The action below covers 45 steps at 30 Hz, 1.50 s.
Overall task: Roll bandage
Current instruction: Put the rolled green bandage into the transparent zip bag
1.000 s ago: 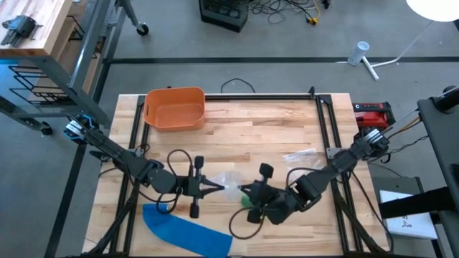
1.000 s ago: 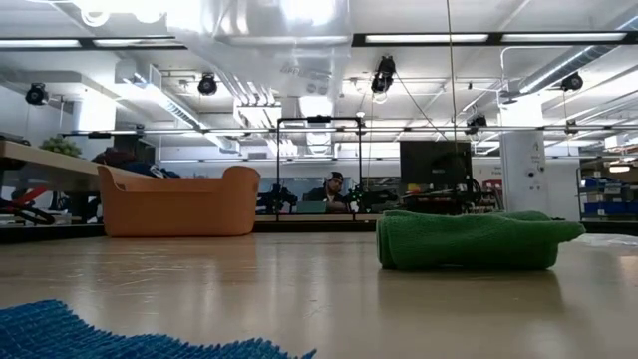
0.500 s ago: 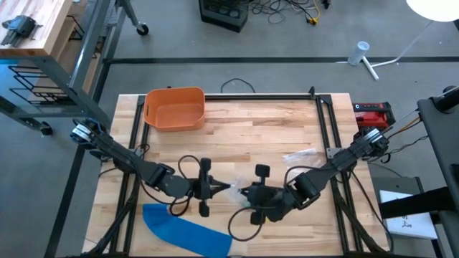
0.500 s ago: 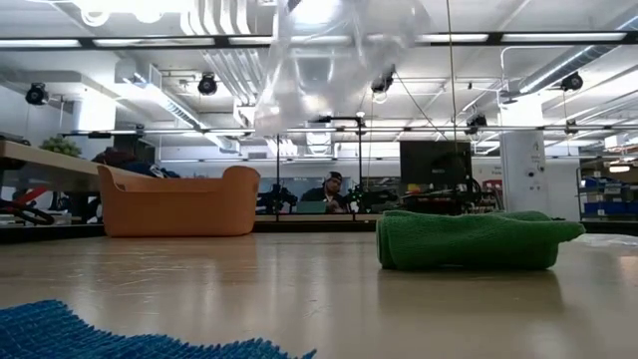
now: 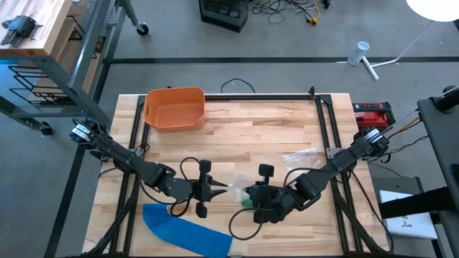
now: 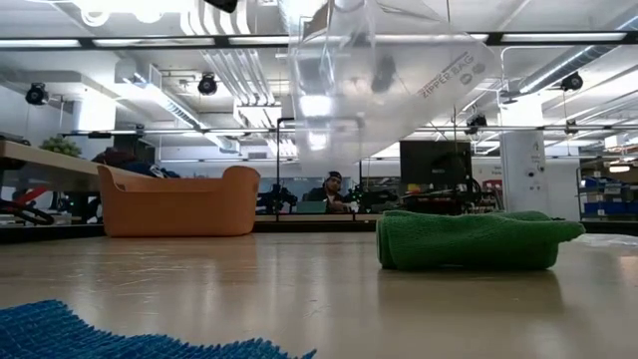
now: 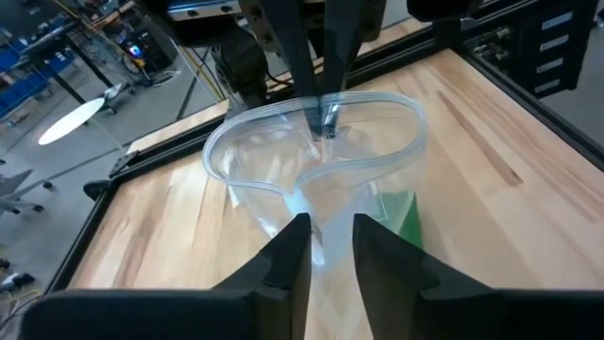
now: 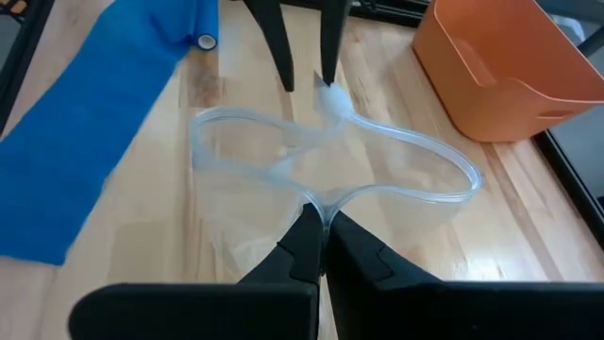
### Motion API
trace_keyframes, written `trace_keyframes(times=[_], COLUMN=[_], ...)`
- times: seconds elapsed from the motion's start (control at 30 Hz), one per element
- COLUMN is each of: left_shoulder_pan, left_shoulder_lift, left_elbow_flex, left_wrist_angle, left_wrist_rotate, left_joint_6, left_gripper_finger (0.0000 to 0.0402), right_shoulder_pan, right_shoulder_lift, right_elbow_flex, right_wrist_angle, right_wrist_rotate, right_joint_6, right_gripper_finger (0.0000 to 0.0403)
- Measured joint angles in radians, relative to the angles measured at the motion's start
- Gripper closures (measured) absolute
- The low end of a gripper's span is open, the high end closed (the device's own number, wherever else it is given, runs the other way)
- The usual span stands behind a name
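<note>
Over the table's front middle, the left gripper has begun loosening on the clear zipper bag's rim, fingers now parted. The bag has sunk lower in the low view. Opposite, the right gripper stays clenched on the rim. The blue bandage lies unrolled at the front edge, well short of rolling.

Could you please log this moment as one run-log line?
left pincer: open, at zipper bag rim | right pincer: shut on zipper bag, opposite rim | bag: lifted, mouth open | green cloth: on table
</note>
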Motion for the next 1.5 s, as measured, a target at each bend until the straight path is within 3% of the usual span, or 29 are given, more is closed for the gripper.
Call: trace_keyframes(times=[0.33,0.83,1.1,1.5], left_shoulder_pan=[0.0,0.007,0.008,0.003], left_shoulder_lift=[-0.001,-0.001,-0.001,-0.043], left_elbow_flex=[0.0,0.0,0.0,0.001], left_wrist_angle=[-0.003,-0.002,-0.002,-0.08], left_wrist_rotate=[-0.081,-0.083,-0.083,-0.118], left_joint_6=[-0.012,0.003,0.023,0.024], left_gripper_finger=[0.0323,0.0326,0.0395,0.0372], right_shoulder_pan=[0.012,0.035,0.035,0.052], right_shoulder_lift=[0.0,0.0,0.0,0.0], right_elbow_flex=[0.0,0.0,0.0,0.0], right_wrist_angle=[0.015,0.061,0.066,0.063], right_wrist_rotate=[0.0,0.0,0.0,0.0], right_joint_6=[-0.055,-0.139,-0.156,-0.174], right_gripper_finger=[0.0401,0.0401,0.0401,0.0401])
